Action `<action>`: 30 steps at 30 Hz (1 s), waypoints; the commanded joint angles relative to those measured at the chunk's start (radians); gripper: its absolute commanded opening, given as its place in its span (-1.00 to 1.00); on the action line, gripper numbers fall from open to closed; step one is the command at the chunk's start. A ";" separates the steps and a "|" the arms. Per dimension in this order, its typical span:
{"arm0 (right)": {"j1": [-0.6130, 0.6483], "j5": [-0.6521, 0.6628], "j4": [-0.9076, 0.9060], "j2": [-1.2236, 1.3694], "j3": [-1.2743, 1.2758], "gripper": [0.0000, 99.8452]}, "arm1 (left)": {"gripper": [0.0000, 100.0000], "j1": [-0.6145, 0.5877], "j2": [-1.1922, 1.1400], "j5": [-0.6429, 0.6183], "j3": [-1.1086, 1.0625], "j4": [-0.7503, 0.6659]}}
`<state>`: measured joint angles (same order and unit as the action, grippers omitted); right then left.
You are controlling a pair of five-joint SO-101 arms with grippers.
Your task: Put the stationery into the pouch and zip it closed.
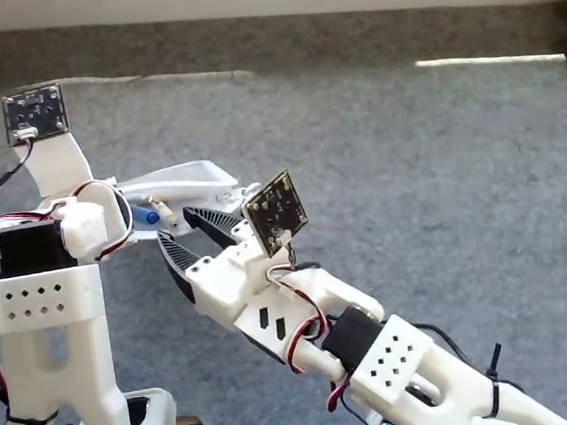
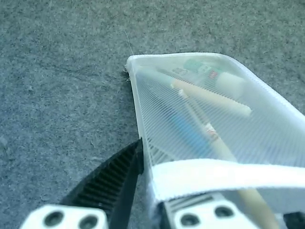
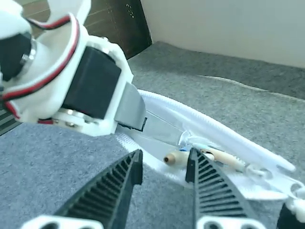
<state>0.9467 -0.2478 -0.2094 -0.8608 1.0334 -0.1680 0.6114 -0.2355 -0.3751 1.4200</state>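
Observation:
A translucent white pouch (image 2: 214, 119) is held up above the grey carpet with several pens and an eraser inside. My left gripper (image 2: 144, 164) is shut on the pouch's edge near its white zipper band (image 2: 224, 174). In the high view the pouch (image 1: 185, 182) pokes out from behind the left arm, with a blue pen (image 1: 145, 215) showing at its mouth. My right gripper (image 3: 164, 164) is open at the pouch's mouth (image 3: 190, 129). A beige pen end (image 3: 171, 158) sticks out between its black fingertips (image 3: 135, 164). From above, the right gripper (image 1: 191, 241) sits just in front of the pouch.
Grey carpet (image 1: 430, 168) covers the whole work surface, with free room to the right and back. The left arm's motor housing (image 3: 90, 86) hangs close above the right gripper. A pale wall (image 3: 228, 24) stands behind.

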 commanded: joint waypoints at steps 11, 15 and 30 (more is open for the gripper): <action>0.010 0.087 -0.001 0.036 -0.062 -0.98 | -0.99 -0.002 0.004 0.009 0.001 0.006; 0.010 0.072 -0.001 -0.041 -0.054 -0.99 | -0.99 -0.002 0.004 0.009 0.001 0.006; -0.018 0.071 0.002 -0.073 -0.061 -0.90 | -0.99 -0.002 0.004 0.009 0.001 0.006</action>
<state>0.9421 -0.1849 -0.2110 -0.9666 1.0319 -0.1680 0.6084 -0.2355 -0.3751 1.4200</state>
